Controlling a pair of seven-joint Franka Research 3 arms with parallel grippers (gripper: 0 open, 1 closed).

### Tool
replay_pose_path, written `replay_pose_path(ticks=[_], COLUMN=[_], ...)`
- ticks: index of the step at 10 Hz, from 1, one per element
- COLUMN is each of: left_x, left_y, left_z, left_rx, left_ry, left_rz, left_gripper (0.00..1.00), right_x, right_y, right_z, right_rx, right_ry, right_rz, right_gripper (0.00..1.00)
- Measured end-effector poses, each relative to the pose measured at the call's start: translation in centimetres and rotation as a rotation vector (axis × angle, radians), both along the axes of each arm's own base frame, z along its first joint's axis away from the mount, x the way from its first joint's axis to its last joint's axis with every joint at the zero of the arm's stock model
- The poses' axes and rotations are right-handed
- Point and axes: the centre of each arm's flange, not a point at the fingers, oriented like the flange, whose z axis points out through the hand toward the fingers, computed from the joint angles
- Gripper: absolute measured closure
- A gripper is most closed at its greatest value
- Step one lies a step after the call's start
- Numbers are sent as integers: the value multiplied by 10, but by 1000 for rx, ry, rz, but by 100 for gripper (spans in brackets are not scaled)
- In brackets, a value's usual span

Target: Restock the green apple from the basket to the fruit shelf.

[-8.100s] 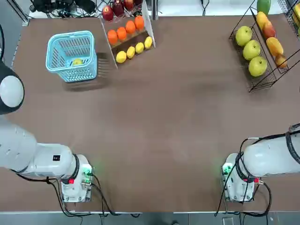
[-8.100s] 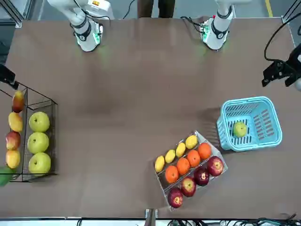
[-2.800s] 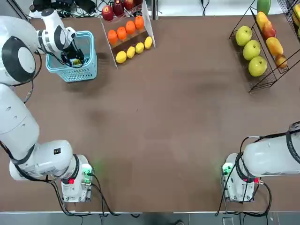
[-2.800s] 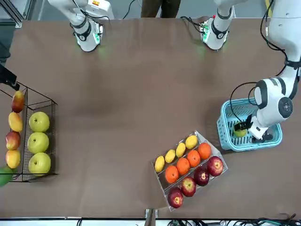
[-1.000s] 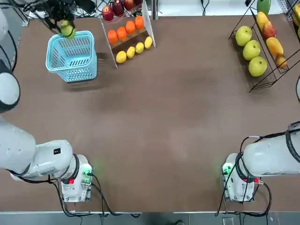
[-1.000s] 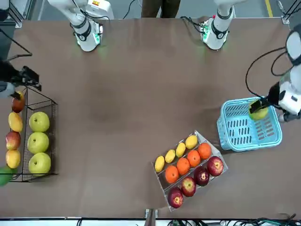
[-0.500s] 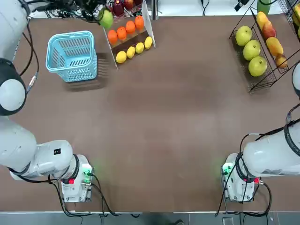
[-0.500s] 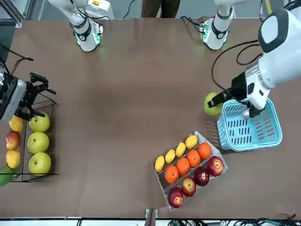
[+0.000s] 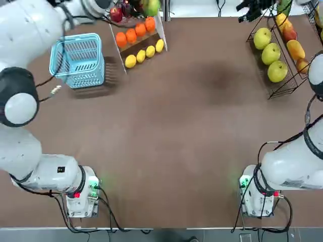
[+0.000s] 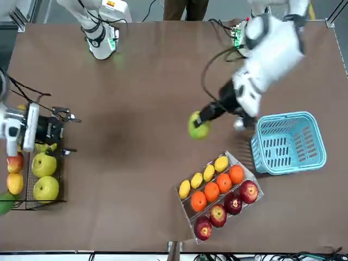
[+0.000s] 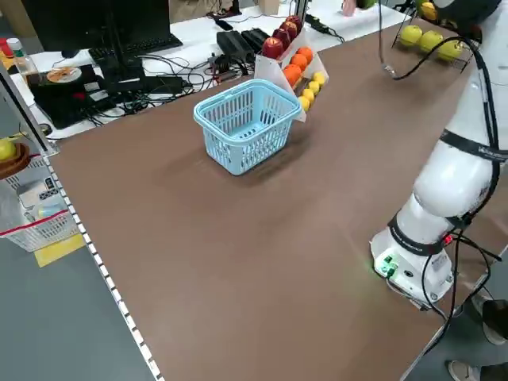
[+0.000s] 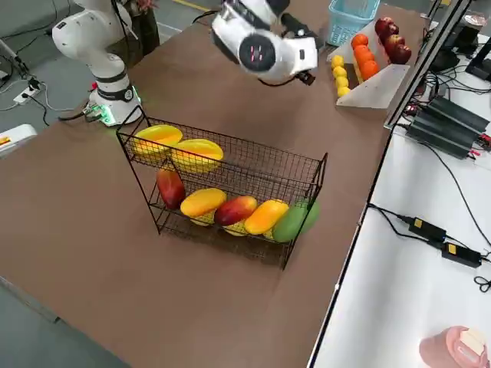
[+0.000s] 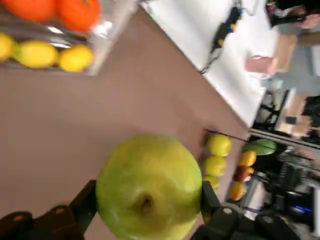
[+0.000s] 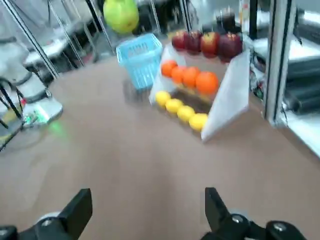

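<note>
Carrying the green apple (image 10: 198, 126) in closed jaws.

Yellow-green green apple (image 13: 149, 186), light blue lattice basket (image 9: 77, 59), black wire fruit shelf (image 12: 222, 195), brown table (image 9: 176, 136)

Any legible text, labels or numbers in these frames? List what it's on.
None readable.
Left arm base: a small dark label, too small to read.
Green apple, basket, fruit shelf: no print visible.
</note>
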Motion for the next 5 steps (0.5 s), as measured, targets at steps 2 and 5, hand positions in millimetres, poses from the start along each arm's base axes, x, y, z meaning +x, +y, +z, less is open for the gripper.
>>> replay_pose_path(ticks=[2,5], left_x=[-17,-13], left_y=[-63,-117], left_z=[-36,-54], left_rx=[-6,1], left_ry=[-28,-19], left_rz=[13,26], left_gripper=[15,15], right_x=[-5,-24], right_y=[37,101], right_z=[-43,-88], right_rx=[185,365], right_ry=[-65,-110], right_rz=[1,-10], right_gripper=[0,0])
